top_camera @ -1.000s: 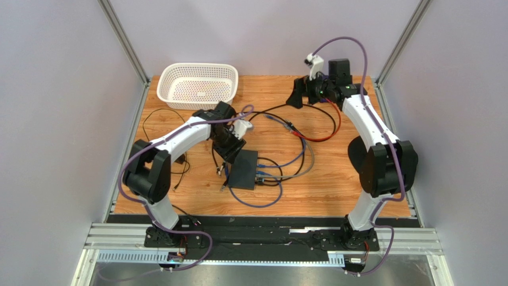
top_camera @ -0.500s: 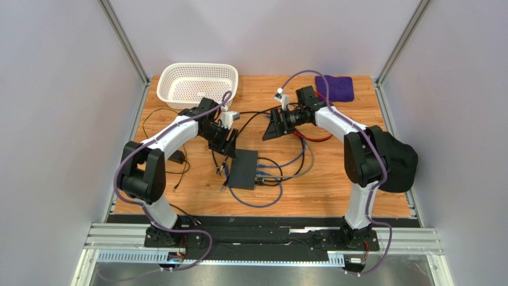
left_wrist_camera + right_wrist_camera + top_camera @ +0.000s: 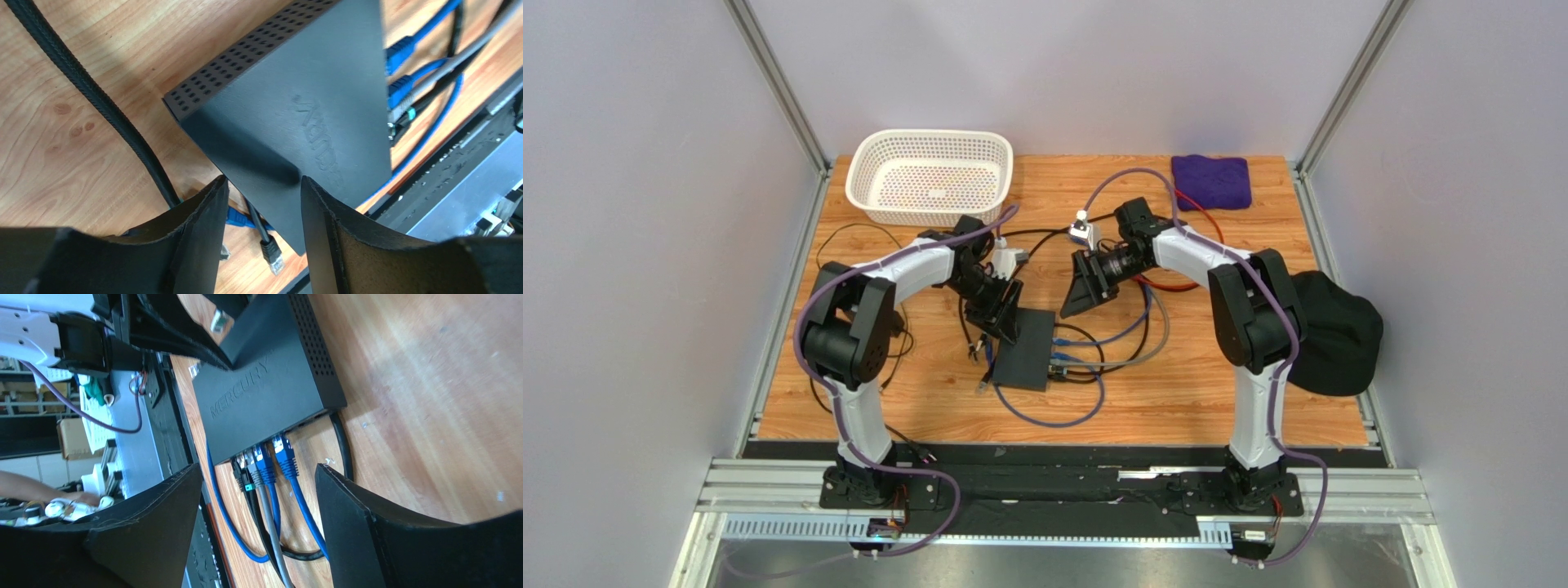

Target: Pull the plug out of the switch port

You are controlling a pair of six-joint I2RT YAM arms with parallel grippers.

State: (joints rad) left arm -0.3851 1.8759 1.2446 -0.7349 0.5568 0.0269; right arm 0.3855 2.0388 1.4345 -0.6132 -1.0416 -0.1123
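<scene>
Flat matte-black rectangular switch (image 3: 1026, 349) sat mid wooden table (image 3: 1259, 380), blue plugs (image 3: 284, 454) in its right edge. Left jaws and right jaws stood wide, empty. Best play was left bracing the box, right pulling 1 plug straight.

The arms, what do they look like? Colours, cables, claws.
The left arm and right arm have white shells, black joints and a looping purple cable. The left claw and right claw each have two broad matte-black fingers.
</scene>
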